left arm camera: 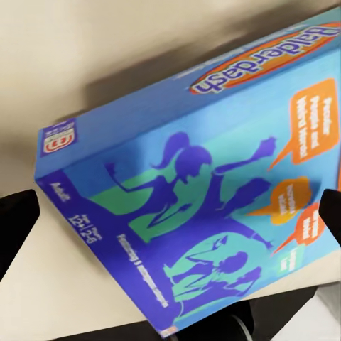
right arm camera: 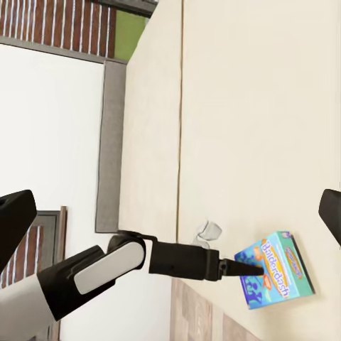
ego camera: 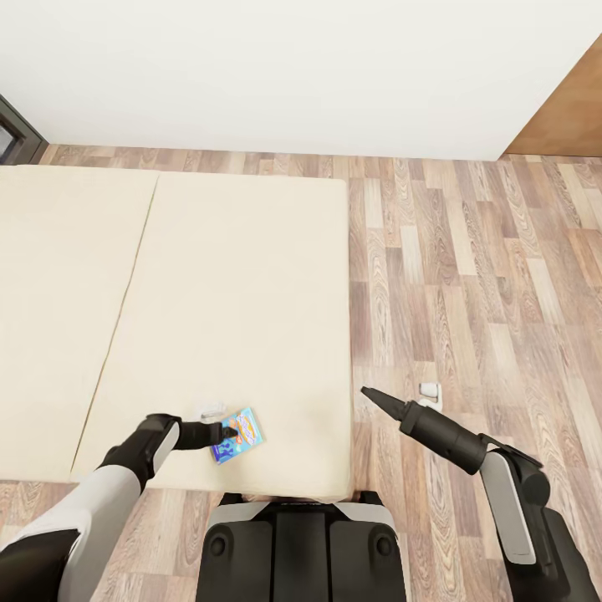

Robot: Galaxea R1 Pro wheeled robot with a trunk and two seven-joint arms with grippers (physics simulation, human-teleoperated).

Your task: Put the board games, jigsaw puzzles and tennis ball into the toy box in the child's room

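The left gripper (ego camera: 224, 432) is positioned at the blue board game (ego camera: 237, 436), fingers spread to either side of the box; a firm hold cannot be confirmed. The game is located near the front edge of the bed (ego camera: 251, 276). The box should be centred between the fingers before closing. The right gripper (ego camera: 368, 391) is held open, empty, over the floor (ego camera: 468, 267).
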